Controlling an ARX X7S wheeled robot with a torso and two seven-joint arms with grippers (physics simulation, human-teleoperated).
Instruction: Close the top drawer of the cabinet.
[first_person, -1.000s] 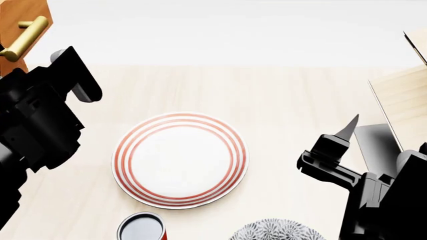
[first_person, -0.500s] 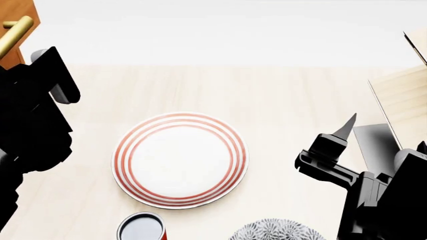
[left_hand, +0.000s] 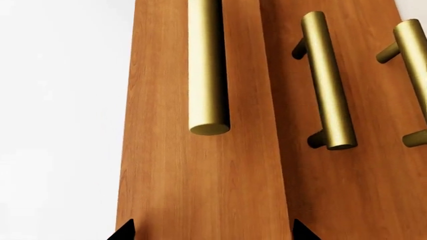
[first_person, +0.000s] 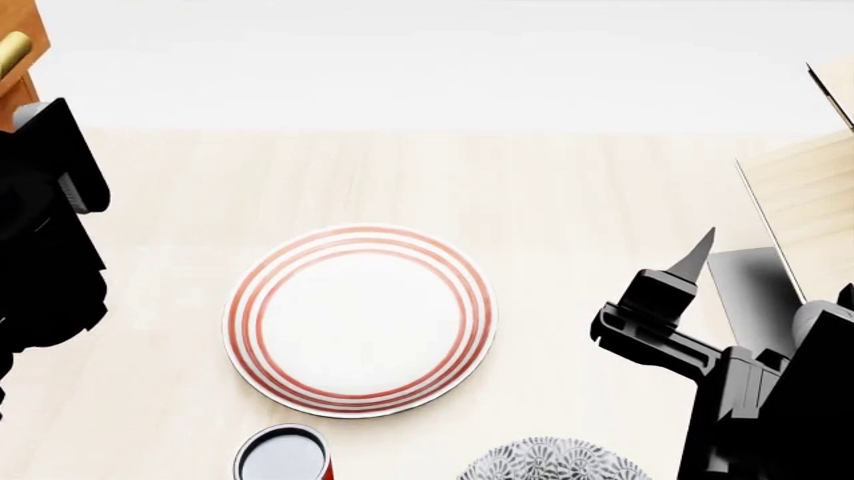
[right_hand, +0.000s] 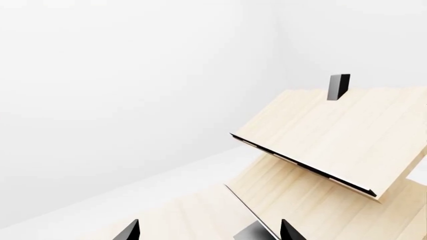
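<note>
Pale wood tabletop (first_person: 587, 180) is lying under your arms, the striped plate (first_person: 360, 318) at its middle. Your left gripper (left_hand: 210, 235) is facing the top drawer (left_hand: 160, 165) squarely, fingertips (left_hand: 123, 231) spread apart and gripping nothing (whether they're touching the wood is unclear). Its brass handle (left_hand: 208, 65) is running lengthwise along the front. Your right gripper (right_hand: 208, 232) is hanging open near the pale rack (right_hand: 333, 130).
</note>
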